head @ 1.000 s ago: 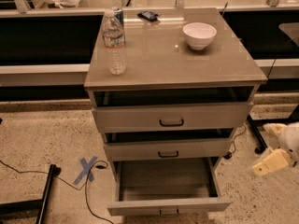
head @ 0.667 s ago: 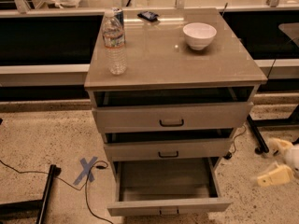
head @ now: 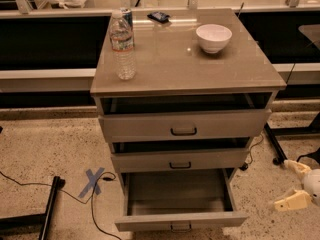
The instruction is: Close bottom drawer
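The grey cabinet has three drawers. The bottom drawer is pulled far out, its empty inside showing, with a narrow front panel and a small dark handle at the frame's lower edge. The middle drawer and the top drawer stick out slightly. My gripper is low at the right, over the floor, to the right of the open bottom drawer and apart from it. Its two pale fingers are spread apart and hold nothing.
On the cabinet top stand a water bottle, a white bowl and a small dark object. A blue tape cross and cables lie on the speckled floor at left. A dark stand base is at right.
My gripper has moved down and to the right, lower toward the floor beside the bottom drawer. The drawers have not moved.
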Available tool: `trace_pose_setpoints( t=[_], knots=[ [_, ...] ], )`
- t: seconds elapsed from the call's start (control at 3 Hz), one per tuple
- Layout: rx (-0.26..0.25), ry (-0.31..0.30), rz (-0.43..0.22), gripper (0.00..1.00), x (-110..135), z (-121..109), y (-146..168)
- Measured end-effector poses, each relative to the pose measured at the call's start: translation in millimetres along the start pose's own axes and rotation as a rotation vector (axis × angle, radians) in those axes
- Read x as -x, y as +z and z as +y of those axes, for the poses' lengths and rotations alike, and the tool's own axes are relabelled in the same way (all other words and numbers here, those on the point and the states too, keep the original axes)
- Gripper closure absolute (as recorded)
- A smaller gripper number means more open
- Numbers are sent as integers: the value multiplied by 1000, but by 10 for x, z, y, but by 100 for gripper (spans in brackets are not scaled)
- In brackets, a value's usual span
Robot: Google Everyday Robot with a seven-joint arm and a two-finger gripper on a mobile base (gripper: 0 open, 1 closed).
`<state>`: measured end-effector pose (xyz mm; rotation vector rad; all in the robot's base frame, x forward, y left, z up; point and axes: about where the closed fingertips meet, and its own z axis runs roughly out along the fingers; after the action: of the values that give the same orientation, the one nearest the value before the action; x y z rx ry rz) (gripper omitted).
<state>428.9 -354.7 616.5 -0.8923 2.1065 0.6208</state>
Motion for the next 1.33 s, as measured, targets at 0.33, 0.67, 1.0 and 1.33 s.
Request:
trace_pose_setpoints(
  t=[0.33,0.67,1.0,1.33],
  knots=[
    [64,32,-7,0,-200,-71,345],
    [106,-2,-26,0,-743,26,947],
    [38,-135,-94,0,-1042,4,1316],
    [43,-206,-101,0,-1040,25,1396]
  ],
)
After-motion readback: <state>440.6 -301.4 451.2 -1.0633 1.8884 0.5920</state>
